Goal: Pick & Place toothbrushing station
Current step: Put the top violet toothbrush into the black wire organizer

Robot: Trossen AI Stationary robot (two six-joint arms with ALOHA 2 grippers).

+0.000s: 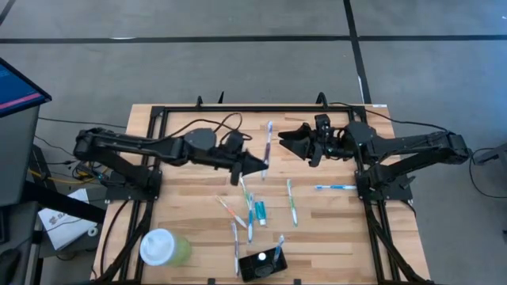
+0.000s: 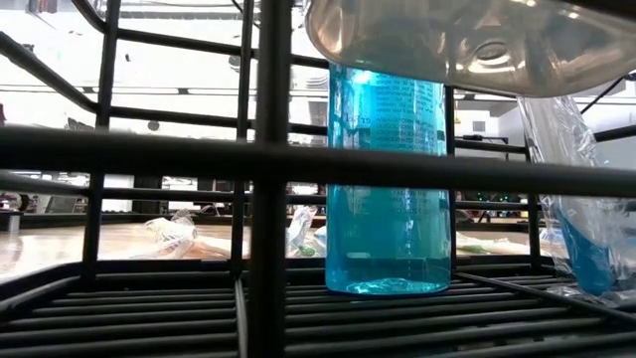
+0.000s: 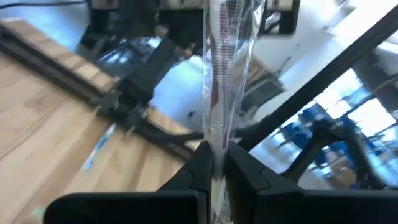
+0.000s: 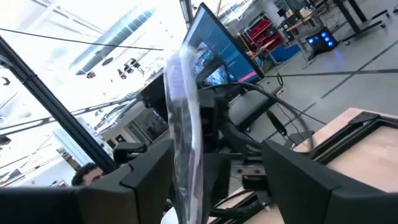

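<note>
My left gripper [image 1: 260,165] reaches in from the table's left, above mid-table, shut on a toothbrush in a clear wrapper [image 1: 268,142] [image 3: 222,68]. My right gripper [image 1: 285,141] [image 4: 217,180] faces it from the right, open. The wrapped toothbrush [image 4: 186,118] stands just ahead of its spread fingers and closer to one of them; I see no touch. The black holder [image 1: 263,266] sits at the table's near edge with one brush standing in it. Several more toothbrushes [image 1: 250,212] and a teal tube [image 1: 261,211] lie flat on the wood. My left gripper pinches the wrapped toothbrush [image 3: 217,148] between its two fingers, at a point nearer the brush's near end [image 1: 265,166]. The fingers come level from the table's left and lie across the brush. The brush is lifted clear of the table, its long end [image 1: 270,127] pointing to the far edge.
A pale green cup with a white lid [image 1: 162,247] stands at the near left. One toothbrush [image 1: 336,188] lies by the right arm's base. A black frame [image 1: 238,108] borders the table. In the low view, rack bars [image 2: 268,179] and a blue bottle [image 2: 388,189] fill the foreground.
</note>
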